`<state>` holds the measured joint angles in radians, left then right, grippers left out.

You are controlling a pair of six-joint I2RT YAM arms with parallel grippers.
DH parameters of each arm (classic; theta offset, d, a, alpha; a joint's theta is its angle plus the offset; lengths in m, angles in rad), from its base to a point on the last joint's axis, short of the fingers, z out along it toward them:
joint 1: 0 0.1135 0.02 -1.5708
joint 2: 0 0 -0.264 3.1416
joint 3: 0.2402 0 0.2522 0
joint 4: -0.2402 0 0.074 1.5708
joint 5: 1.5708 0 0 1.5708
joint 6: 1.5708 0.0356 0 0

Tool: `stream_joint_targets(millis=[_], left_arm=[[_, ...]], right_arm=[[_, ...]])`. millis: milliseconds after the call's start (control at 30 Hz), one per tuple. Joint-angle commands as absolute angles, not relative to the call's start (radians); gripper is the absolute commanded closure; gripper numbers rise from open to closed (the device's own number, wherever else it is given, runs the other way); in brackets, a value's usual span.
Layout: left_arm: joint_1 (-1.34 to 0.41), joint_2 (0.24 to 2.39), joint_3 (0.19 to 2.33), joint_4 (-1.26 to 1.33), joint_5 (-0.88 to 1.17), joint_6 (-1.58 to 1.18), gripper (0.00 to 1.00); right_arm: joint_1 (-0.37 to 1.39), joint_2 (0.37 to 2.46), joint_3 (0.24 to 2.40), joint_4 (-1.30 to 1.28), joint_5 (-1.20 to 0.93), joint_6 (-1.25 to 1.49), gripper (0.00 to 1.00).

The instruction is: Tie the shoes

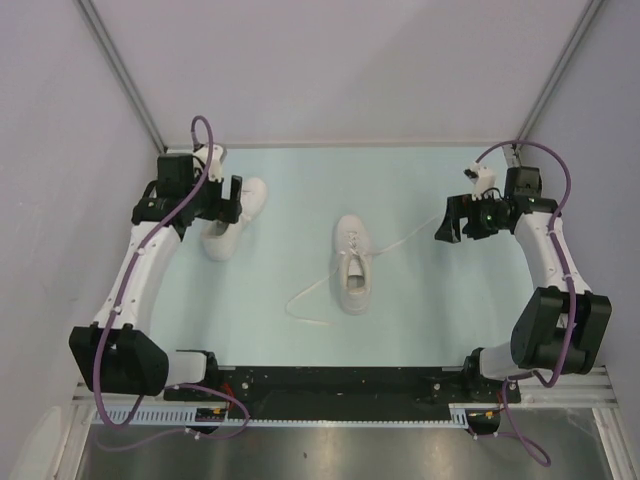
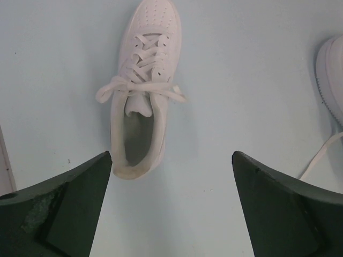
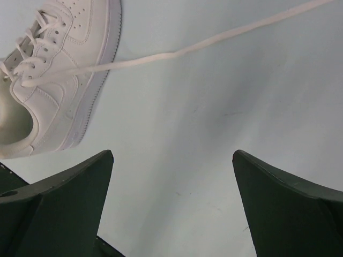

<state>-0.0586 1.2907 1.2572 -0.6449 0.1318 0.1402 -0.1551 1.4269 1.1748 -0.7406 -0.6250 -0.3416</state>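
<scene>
Two white shoes sit on the pale blue table (image 1: 420,330). The left shoe (image 2: 142,80) lies at the far left, right under the left gripper (image 2: 171,209). Its lace looks knotted across the top. That gripper's fingers are wide apart and hold nothing. The middle shoe (image 1: 353,265) sits in the middle of the table. Its loose lace (image 3: 214,39) runs out toward the right gripper (image 3: 171,209) on the right. That gripper's fingers are wide apart too, holding nothing.
</scene>
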Motion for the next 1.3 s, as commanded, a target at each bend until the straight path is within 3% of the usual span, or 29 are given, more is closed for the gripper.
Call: stream_joint_targets(millis=[0, 67, 133, 300, 467, 800, 1267], left_arm=[[-0.071, 1.24, 1.235, -0.65, 0.21, 0.263, 0.0], [-0.087, 1.217, 1.207, -0.774, 0.454, 0.485, 0.01], [-0.126, 1.189, 1.163, -0.819, 0.531, 0.587, 0.0], [-0.326, 1.083, 0.941, -0.743, 0.54, 0.732, 0.0], [-0.521, 1.109, 0.812, -0.657, 0.483, 0.848, 0.01], [-0.664, 1.46, 0.896, -0.718, 0.485, 1.093, 0.36], [-0.776, 1.578, 0.828, -0.71, 0.397, 1.307, 0.6]], right_arm=[[-0.16, 1.376, 1.175, -0.73, -0.62, -0.339, 0.0], [-0.158, 1.37, 1.174, -0.727, -0.62, -0.341, 0.0], [-0.158, 1.379, 1.17, -0.735, -0.614, -0.336, 0.0], [-0.161, 1.374, 1.112, -0.758, -0.594, -0.342, 0.0], [-0.163, 1.353, 1.075, -0.785, -0.563, -0.354, 0.0], [-0.199, 1.273, 1.011, -0.822, -0.523, -0.359, 0.0], [-0.25, 1.243, 0.985, -0.819, -0.509, -0.347, 0.0]])
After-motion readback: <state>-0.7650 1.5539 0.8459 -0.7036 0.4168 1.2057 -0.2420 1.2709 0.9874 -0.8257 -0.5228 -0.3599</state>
